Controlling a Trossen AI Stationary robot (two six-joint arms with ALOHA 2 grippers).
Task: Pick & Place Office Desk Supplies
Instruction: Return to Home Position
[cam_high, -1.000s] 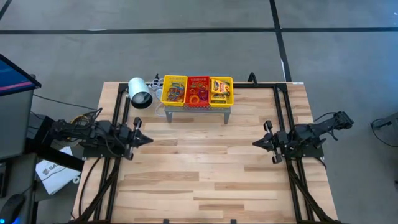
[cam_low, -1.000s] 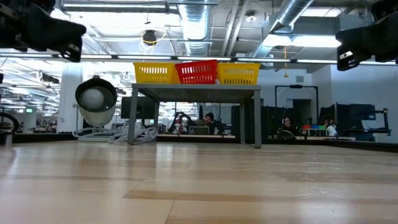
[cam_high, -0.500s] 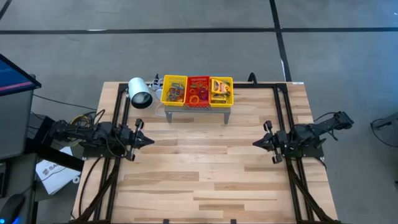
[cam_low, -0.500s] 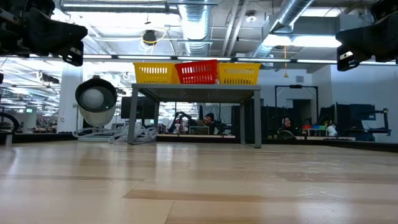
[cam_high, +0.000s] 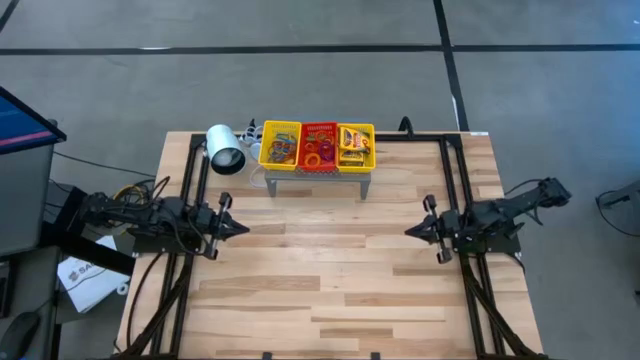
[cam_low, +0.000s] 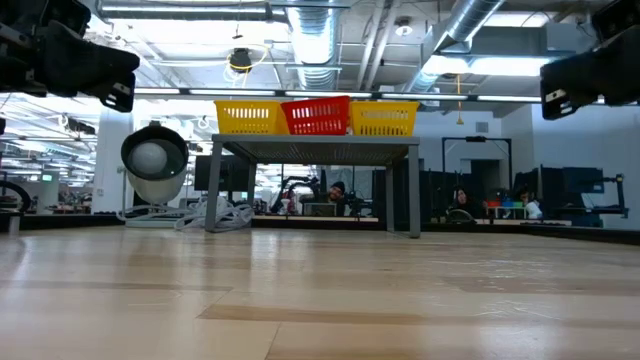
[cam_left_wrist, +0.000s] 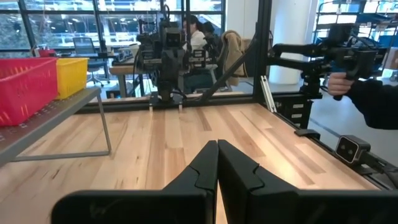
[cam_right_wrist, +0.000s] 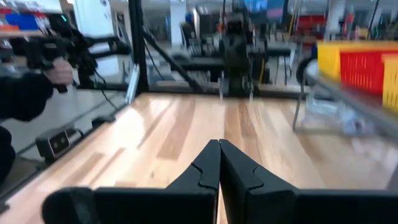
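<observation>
Both my arms have moved just a tiny bit since a second ago. My left gripper (cam_high: 241, 227) slid a little lower in the high view, and my right gripper (cam_high: 410, 229) sank a little. Nothing else has moved.

My left gripper sits at the left middle of the high view, and my right gripper sits at the right middle. They point at each other across the bare worktop (cam_high: 330, 280). In each wrist view my two fingers are pressed together with nothing between them. So both grippers are closed and carry nothing.

All that I had to sort is at the top middle of the high view. Three bins stand side by side on the small grey shelf (cam_high: 318, 177). The left yellow bin (cam_high: 263, 146) has a mix of coloured rubber bands (cam_high: 283, 149) in it. The red bin (cam_high: 320, 124) has orange rings (cam_high: 317, 154). The right yellow bin (cam_high: 372, 147) has the yellow card packets (cam_high: 352, 146). A white lamp (cam_high: 225, 150) lies just beside the shelf, to the left of it in the high view.

I see nothing loose on the worktop. I think the sorting is done and my arms are just settling into their rest spots. They are well apart from the shelf, so I should not bump it.
</observation>
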